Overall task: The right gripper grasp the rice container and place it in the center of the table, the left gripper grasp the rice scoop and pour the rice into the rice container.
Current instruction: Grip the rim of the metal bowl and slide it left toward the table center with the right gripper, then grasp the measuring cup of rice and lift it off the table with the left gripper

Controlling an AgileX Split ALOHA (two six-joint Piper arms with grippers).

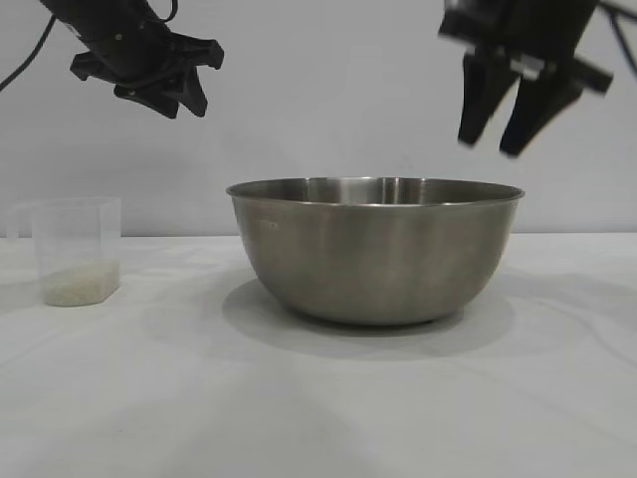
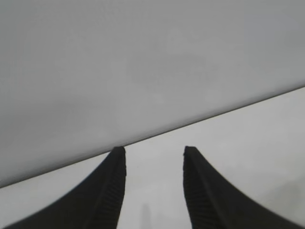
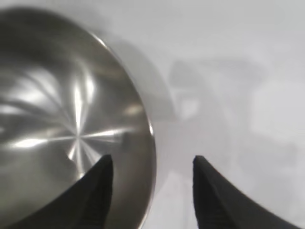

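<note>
Your bowl (image 1: pixel 375 253), round brushed steel with a thin rolled rim, sits mid-worktop (image 1: pixel 318 408) on the plain white surface. From the right wrist view its polished inside (image 3: pixel 62 124) looks bare, showing only streaked reflections. Your scoop (image 1: pixel 78 249), a small translucent plastic cup, stands upright well to the bowl's left, with a low layer of off-white rice (image 1: pixel 80 287) in its bottom. Your right pincer (image 1: pixel 503 134) hangs above the bowl's right rim, pointed black fingers apart and gripping nothing. Your left pincer (image 1: pixel 179 100) is raised above the gap between scoop and bowl, its ribbed fingers (image 2: pixel 112 191) spread open and empty.
</note>
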